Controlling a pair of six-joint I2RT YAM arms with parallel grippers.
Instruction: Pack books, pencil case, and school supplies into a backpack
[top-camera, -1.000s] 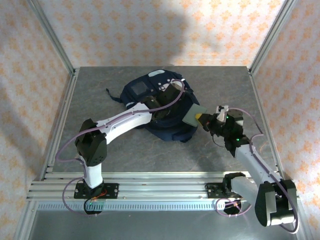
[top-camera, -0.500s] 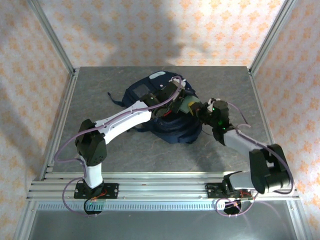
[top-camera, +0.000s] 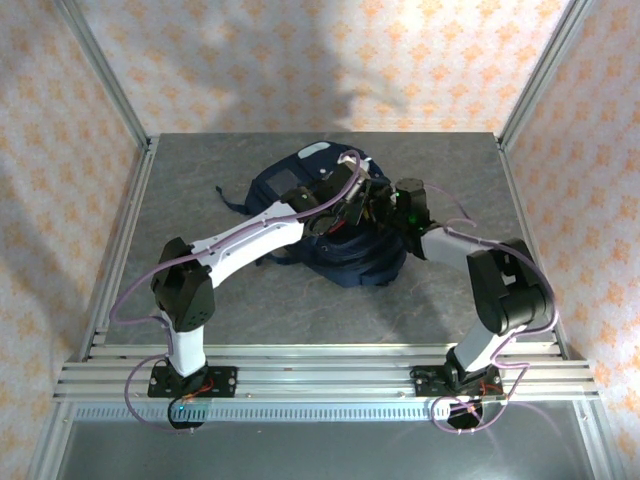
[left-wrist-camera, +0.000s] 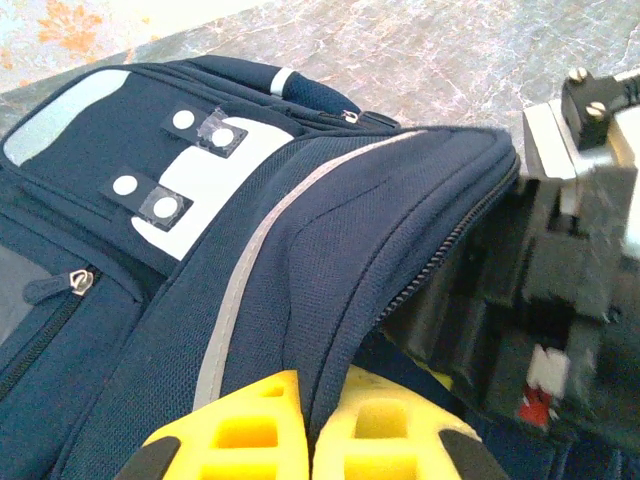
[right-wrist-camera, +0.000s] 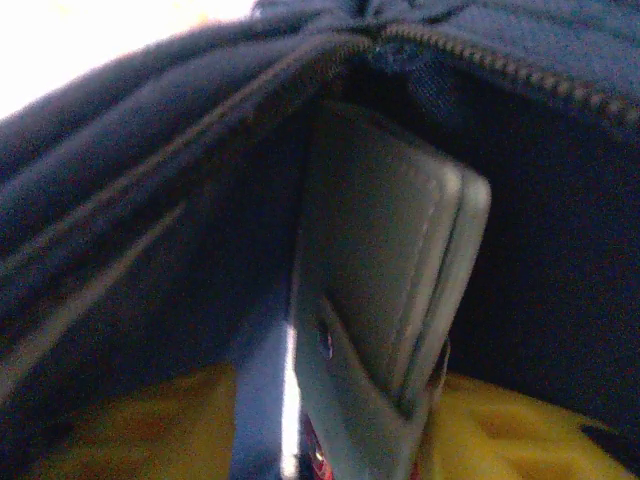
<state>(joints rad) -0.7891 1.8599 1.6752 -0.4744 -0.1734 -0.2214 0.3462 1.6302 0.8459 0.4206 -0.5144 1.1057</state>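
Backpack (top-camera: 345, 262) mid-tabletop (top-camera: 200, 200), mouth held open by L tool (left-wrist-camera: 312, 430), clenched on flap fabric. Wallet (right-wrist-camera: 380, 260) upright inside main compartment; R tool (right-wrist-camera: 325, 450) jaws parted, wallet loose between. Rec: withdraw R tool straight back, clear of zip (left-wrist-camera: 450, 240); L tool holds till R out.

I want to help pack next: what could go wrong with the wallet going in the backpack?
1. The left hand pinches the backpack flap up; if it slips, the opening could fall shut on the right hand.
2. The pale green wallet stands on end just inside the zipper; the hand backing out might drag it along.
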